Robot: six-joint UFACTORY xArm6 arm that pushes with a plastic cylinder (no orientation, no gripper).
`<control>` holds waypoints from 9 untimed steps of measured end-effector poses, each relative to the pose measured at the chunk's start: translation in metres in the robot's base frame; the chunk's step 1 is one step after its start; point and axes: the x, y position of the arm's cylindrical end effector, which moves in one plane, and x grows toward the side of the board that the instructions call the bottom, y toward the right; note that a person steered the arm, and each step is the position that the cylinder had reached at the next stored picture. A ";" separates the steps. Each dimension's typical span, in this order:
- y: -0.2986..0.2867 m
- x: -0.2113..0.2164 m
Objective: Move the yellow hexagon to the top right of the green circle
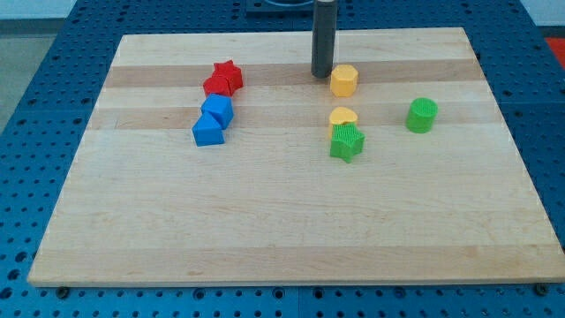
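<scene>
The landmark for all positions below is the green circle (422, 115), a ribbed cylinder standing toward the view's right of the wooden surface (265, 221).

The yellow hexagon (344, 80) lies to the upper left of the green circle, well apart from it. My tip (321, 74) rests just beside the hexagon on the side facing away from the green circle, apparently touching or nearly so. This placement suits a push toward the view's right, which the task requires.

The end effector is a plain dark rod. It has no parts to spread or press together, and it pinches nothing.

A yellow heart (343, 117) and a green star (347, 142) sit left of the green circle, touching each other. Judged from their position, they lie below the likely push path and should stay clear.

Far to the left of the green circle are a red star (228, 74), a red block (215, 86) of unclear shape and two blue blocks (213, 120).

The target spot, up and right of the green circle, is unoccupied; the step is not yet done.
</scene>
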 end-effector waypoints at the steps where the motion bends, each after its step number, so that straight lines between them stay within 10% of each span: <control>1: 0.002 0.019; 9: 0.135 0.014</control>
